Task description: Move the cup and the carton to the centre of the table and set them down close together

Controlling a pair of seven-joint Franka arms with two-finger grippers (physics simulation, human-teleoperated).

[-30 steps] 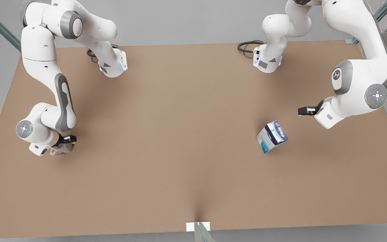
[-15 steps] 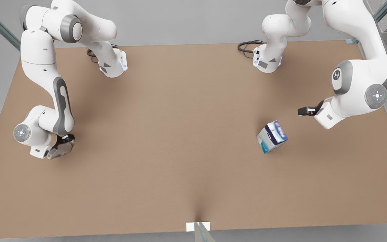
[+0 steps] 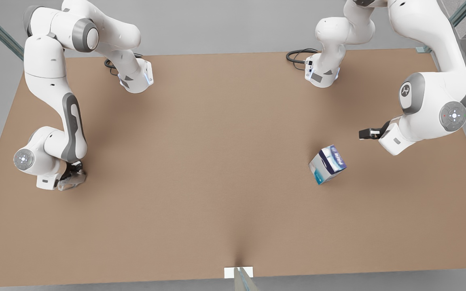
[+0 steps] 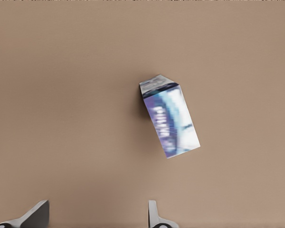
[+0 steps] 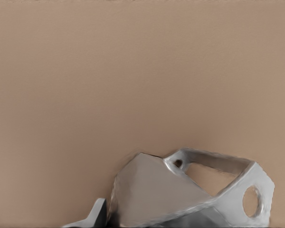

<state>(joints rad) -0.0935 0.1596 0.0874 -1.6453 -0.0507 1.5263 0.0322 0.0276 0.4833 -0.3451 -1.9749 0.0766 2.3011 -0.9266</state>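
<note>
Brown tabletop with two Franka arms, a carton and a cup far apart.

Plain matte brown table (image 3: 225, 169) spans the front view, with two white arm bases bolted along its far edge and black cables (image 3: 297, 54) coiled beside them. Nothing lies on the bare brown between cup and carton. On the front view's right, the left gripper (image 3: 363, 133) hangs above the table, near the carton (image 3: 327, 164) but apart from it; in the left wrist view its fingers (image 4: 35, 216) are spread wide with the carton (image 4: 170, 117) beyond them, untouched. That carton stands tilted to the table edges, dark blue-purple panel up. On the front view's left, the right gripper (image 3: 71, 179) is low at the table around the pale grey cup (image 3: 75, 176); in the right wrist view the faceted cup (image 5: 190, 194) sits right at a fingertip (image 5: 92, 216), though whether the fingers pinch it I cannot tell. A small white tab (image 3: 239, 272) marks the near edge.
</note>
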